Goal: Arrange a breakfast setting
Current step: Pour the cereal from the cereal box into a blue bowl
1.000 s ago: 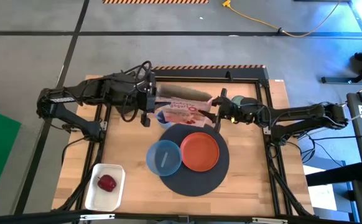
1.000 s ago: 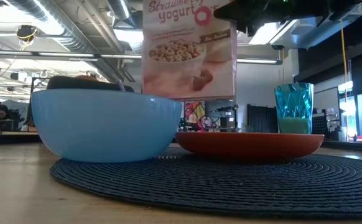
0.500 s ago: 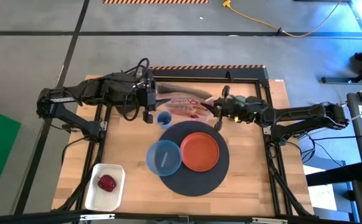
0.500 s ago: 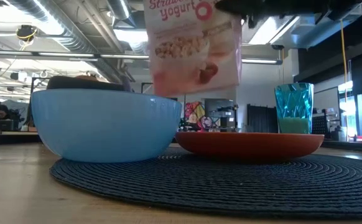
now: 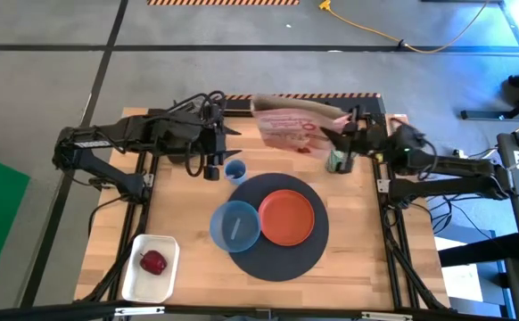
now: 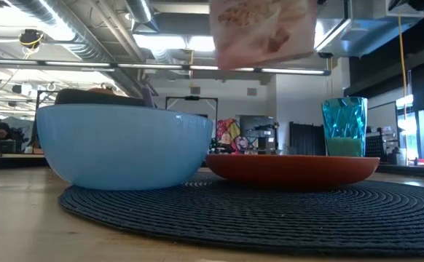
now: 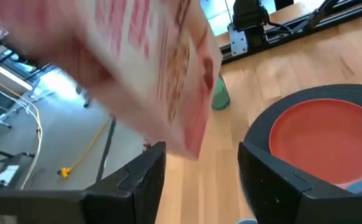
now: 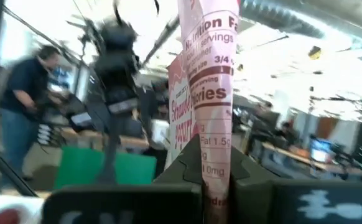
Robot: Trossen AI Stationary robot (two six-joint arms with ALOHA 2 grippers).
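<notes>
The pink cereal box (image 5: 288,125) hangs in the air over the table's far edge, with my right gripper (image 5: 338,132) shut on it; the low view shows only its lower part (image 6: 264,30) at the top. My left gripper (image 5: 213,153) stands open left of the small blue cup (image 5: 234,169), its fingers (image 7: 145,174) bare. The blue bowl (image 5: 234,225) and orange plate (image 5: 286,217) rest on the round dark mat (image 5: 282,260). The green cup (image 5: 337,161) stands on the wood below my right gripper. A red apple (image 5: 153,262) lies in a white tray (image 5: 163,244). My right gripper pinches the box between its two fingers at the narrow side panel printed with nutrition facts (image 8: 211,149). The fingers (image 8: 184,171) come from the table's right, about level. The box sticks out toward the table's left, lifted clear of everything.
The black frame rail (image 5: 295,111) runs along the table's far edge under the box. Bare wood (image 5: 184,209) lies between the mat and the left arm. People and desks show in the room beyond the table.
My right gripper has risen and drawn back toward the table's far right corner, carrying the cereal box up and away from the middle; the box has tipped as it went. My left gripper, which was at the box, now stands apart from it.
</notes>
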